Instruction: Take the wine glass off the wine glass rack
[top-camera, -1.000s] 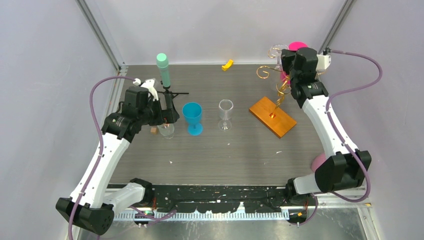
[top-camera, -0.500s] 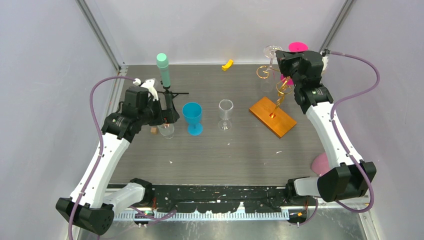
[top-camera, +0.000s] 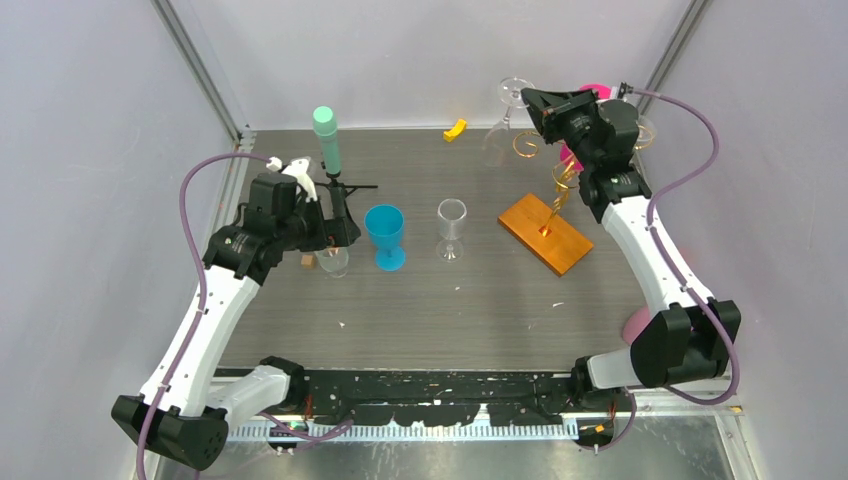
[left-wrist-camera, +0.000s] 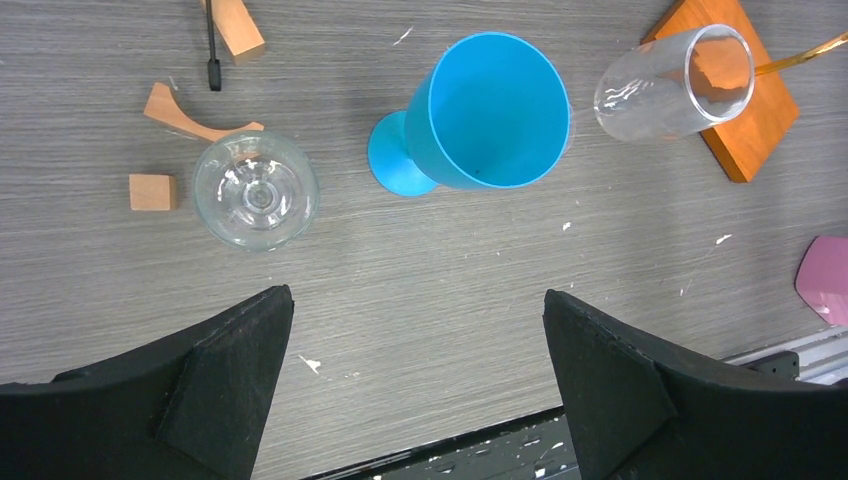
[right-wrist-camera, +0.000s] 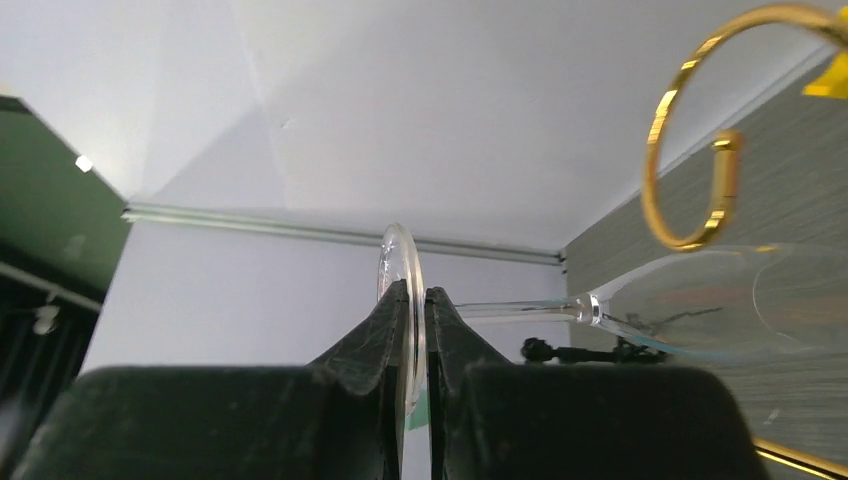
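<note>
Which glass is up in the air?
The clear wine glass pinched by its foot in the right gripper; the other three stand on the table.

Top external: high at near edge, tilted down over whole table (top-camera: 450, 310). Left wrist: close above table, facing down at an angle. Right wrist: raised, near-level, facing rear left corner. Top and left wrist share blue goblet (top-camera: 385, 232), wine glass rack (top-camera: 545, 232) base; right wrist shares rack's scroll.
</note>
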